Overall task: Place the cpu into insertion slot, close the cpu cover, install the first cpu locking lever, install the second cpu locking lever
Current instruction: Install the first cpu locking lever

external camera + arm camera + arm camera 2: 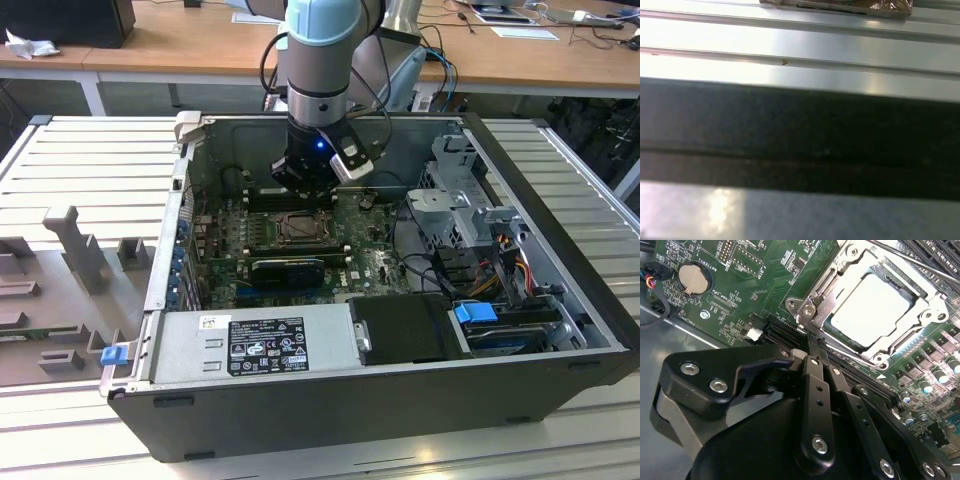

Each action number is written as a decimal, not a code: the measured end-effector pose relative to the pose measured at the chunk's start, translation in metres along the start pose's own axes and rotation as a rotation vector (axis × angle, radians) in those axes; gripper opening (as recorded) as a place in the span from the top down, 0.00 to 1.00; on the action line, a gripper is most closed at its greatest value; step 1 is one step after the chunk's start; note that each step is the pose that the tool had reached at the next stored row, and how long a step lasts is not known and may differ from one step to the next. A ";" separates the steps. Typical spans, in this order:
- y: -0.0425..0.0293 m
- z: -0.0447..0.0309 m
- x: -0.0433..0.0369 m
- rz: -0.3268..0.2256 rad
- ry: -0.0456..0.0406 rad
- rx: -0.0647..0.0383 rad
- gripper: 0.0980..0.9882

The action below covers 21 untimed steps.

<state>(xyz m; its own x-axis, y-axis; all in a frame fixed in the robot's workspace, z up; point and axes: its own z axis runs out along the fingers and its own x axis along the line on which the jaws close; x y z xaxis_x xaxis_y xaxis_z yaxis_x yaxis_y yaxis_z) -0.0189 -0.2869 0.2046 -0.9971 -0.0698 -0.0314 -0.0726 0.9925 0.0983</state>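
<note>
In the second wrist view the cpu (870,307), a pale square chip, lies in the insertion slot (298,228) on the green board. The silvery cpu cover (892,346) is folded down around it, and the chip shows through its window. A thin metal lever rod (910,257) runs along the socket's far side. My gripper (812,352) is shut with nothing between its black fingers (816,390), and the tips sit just off one corner of the socket. In the exterior view the gripper (303,185) hangs low over the board, just behind the socket.
The open computer case (560,250) walls in the board. A black graphics card (288,268) lies in front of the socket, with the power supply (260,345) nearer and a drive cage (455,205) on the exterior view's right. Black slots (860,385) run beside the fingers.
</note>
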 end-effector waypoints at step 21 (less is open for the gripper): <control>0.0019 -0.0177 -0.0008 0.000 0.0007 0.009 0.99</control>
<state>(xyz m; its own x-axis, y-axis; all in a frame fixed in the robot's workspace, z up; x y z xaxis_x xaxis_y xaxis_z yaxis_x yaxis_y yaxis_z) -0.0187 -0.2868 0.2223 -0.9971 -0.0699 -0.0307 -0.0724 0.9934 0.0895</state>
